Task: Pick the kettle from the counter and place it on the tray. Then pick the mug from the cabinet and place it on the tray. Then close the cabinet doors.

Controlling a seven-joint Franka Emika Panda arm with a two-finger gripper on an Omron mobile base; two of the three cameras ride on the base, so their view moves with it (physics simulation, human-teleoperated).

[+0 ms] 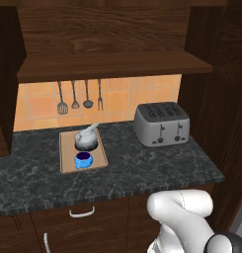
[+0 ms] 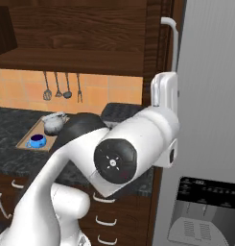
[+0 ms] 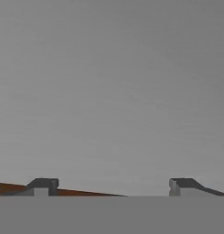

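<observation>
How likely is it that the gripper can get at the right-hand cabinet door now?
Probably yes: the gripper, jaws wide and empty, is raised near the right-hand cabinet door with nothing between, though it faces a grey surface and must turn.

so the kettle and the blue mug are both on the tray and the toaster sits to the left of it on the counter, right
Not quite. The kettle and mug are on the tray, but the toaster sits to the tray's right on the counter, as the left base view shows.
</observation>
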